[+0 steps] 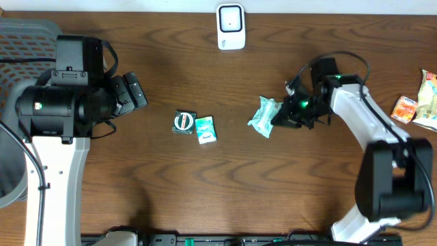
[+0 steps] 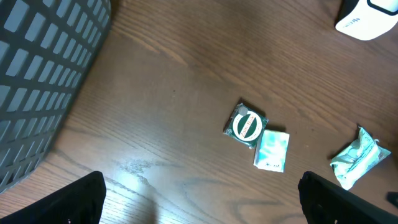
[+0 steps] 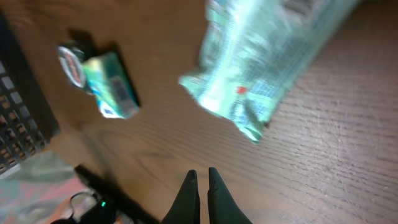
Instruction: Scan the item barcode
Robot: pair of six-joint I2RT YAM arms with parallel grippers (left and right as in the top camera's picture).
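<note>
The pale green crinkled packet (image 1: 263,116) lies flat on the wooden table (image 1: 225,184), right of centre. Its right end is turned toward the right gripper (image 1: 280,115). That claw sits just beside the packet with its two fingers (image 3: 189,193) pressed together and nothing between them (from the wrist view, the packet lies beyond the tips, not caught). Further left, about mid-table, a dark sachet with a round green-and-white label (image 1: 184,121) touches a small teal pack (image 1: 205,129). At the far edge stands the white scanner (image 1: 231,26). The left gripper (image 1: 133,92) hovers well off to the left, its fingers spread wide and holding nothing, near a grey slatted basket (image 1: 24,34). A few snack packets (image 1: 429,102) lie at the right edge of the table.
</note>
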